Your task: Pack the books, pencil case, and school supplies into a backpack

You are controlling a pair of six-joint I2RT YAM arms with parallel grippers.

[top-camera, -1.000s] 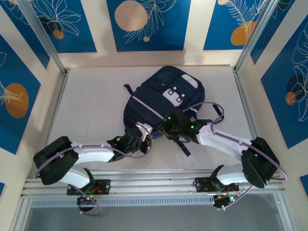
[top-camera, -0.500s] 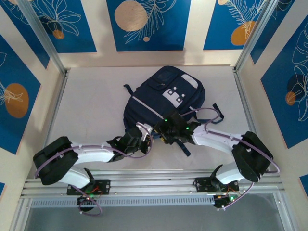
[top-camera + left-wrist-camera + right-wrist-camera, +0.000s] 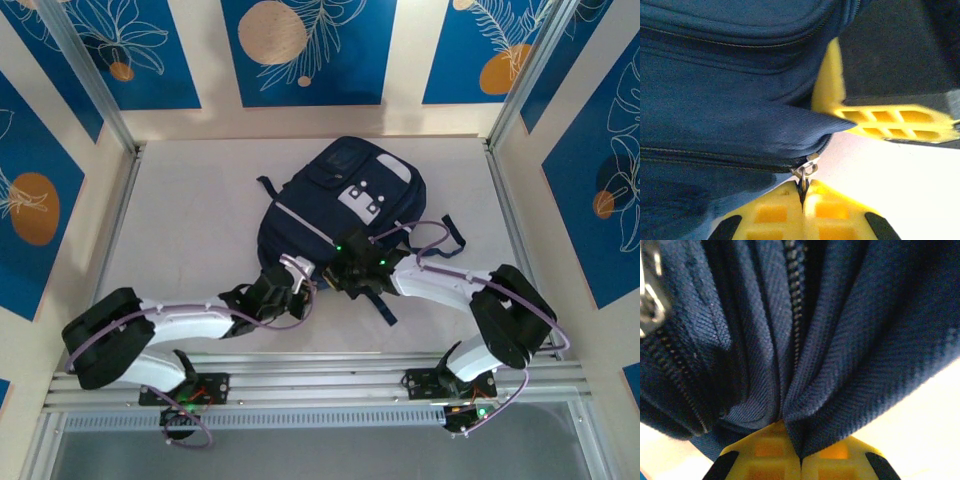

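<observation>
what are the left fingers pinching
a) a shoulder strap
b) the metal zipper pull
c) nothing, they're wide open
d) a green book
b, in the left wrist view the left fingers are shut together on the metal zipper pull at the edge of the backpack.

The navy backpack lies flat, its white-patched front pocket facing up, dark straps splayed around it.

Cannot see the tip of the zip pull, buried in the left gripper just below the backpack.
</observation>
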